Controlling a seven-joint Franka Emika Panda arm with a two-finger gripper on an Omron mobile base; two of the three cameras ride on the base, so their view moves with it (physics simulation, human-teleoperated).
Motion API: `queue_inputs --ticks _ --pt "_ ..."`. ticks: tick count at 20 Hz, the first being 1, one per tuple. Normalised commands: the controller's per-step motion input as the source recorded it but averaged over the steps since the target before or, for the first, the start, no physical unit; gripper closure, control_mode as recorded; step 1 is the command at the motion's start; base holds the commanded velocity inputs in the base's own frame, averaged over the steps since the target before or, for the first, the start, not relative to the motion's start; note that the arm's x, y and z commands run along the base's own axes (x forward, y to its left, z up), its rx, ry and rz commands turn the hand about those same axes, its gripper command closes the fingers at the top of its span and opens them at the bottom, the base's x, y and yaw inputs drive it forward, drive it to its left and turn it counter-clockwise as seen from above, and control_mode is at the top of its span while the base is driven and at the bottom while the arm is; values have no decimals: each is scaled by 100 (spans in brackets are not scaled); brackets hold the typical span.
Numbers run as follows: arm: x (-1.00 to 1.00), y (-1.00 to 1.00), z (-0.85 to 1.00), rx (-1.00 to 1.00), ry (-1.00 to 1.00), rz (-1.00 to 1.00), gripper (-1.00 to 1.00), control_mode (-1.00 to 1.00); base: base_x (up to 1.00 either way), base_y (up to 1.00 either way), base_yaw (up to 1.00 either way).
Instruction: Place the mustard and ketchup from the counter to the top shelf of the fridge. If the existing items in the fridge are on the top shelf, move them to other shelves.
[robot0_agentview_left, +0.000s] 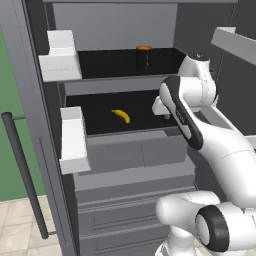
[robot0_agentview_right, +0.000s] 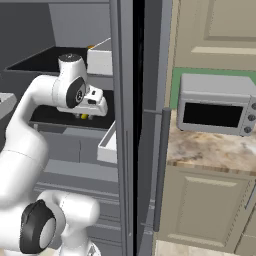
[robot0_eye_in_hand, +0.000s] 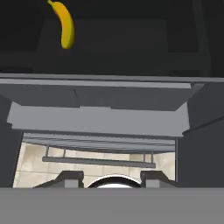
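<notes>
The fridge (robot0_agentview_left: 30, 100) stands open. On its top shelf (robot0_agentview_left: 107, 65) a short dark cylinder with an orange top (robot0_agentview_left: 144, 57) stands towards the right. A small yellow banana (robot0_agentview_left: 121, 115) (robot0_eye_in_hand: 65, 24) lies on the black shelf one level lower (robot0_agentview_left: 97, 115). My gripper (robot0_eye_in_hand: 111, 179) (robot0_agentview_right: 82, 116) hangs in front of the right part of that lower shelf and points down, open, with nothing between its fingers. The banana is to its left, apart from it. The counter (robot0_agentview_right: 215, 147) runs to the right of the fridge. The mustard and the ketchup are out of view.
White door bins (robot0_agentview_left: 62, 55) hang on the open left door, which has a long dark bar handle (robot0_agentview_left: 25, 175). Grey drawers (robot0_agentview_left: 135, 150) sit under the lower shelf. A silver toaster oven (robot0_agentview_right: 217, 107) stands on the counter. The right door's edge (robot0_agentview_right: 127, 125) is close beside my arm.
</notes>
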Motion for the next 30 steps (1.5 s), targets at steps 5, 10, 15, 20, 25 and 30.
queue_inputs --ticks 5,10,15,20,25,30 --pt "-6 0 4 0 -7 0 -100 -100 0 0 0" --pt "-20 0 38 0 -34 0 -100 -100 0 0 0" --pt "-10 3 53 0 -36 0 -100 -100 0 0 0" --pt "0 2 55 0 -27 0 -100 -100 0 0 0" --pt "12 4 48 0 -15 0 -100 -100 0 0 0" --pt "30 0 36 0 -9 0 -100 -100 0 0 0"
